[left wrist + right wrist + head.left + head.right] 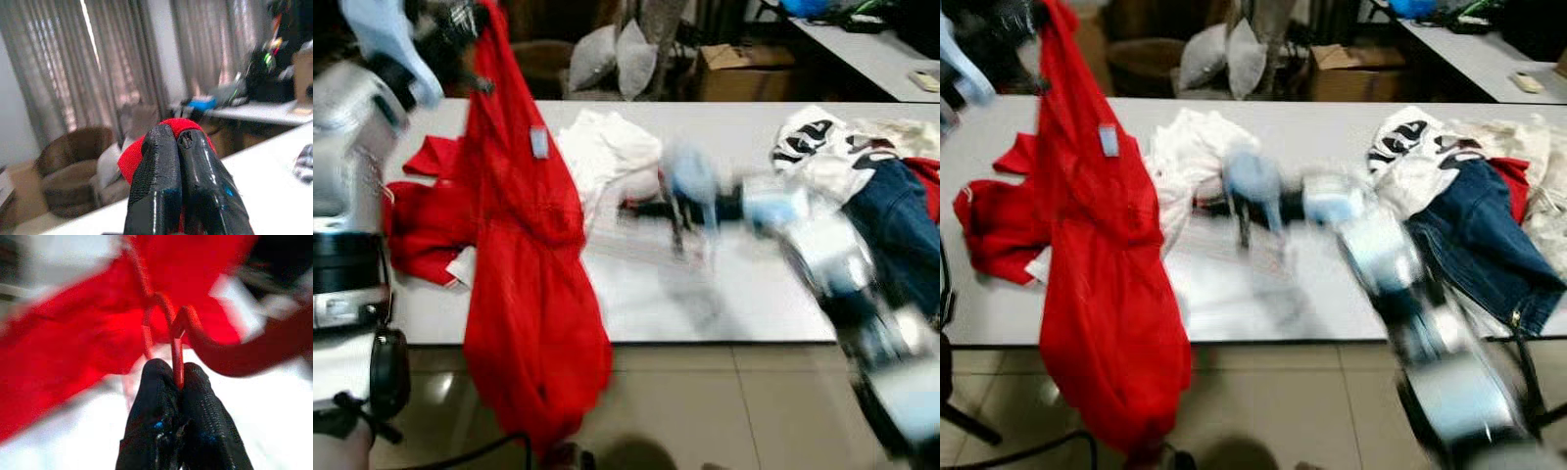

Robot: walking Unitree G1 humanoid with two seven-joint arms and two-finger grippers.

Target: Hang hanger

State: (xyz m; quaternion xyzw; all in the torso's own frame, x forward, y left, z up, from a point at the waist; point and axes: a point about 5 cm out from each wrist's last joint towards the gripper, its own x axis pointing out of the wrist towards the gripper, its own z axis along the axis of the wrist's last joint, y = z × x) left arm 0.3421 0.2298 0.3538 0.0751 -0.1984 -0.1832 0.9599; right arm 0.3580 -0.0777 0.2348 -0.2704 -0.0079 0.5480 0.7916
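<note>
My left gripper [178, 142] lifts the red garment [524, 255] above the white table's [724, 294] near edge, pinched tight; my blurred right gripper [178, 382], over the table, clamps the red hanger [173, 345].

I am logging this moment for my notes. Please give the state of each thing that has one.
Large red garment: held up, hanging past the table edge.
Thin red hanger: pinched in the right gripper.
Left gripper: shut on red cloth.
Blue denim jeans: lying flat on the table.
</note>
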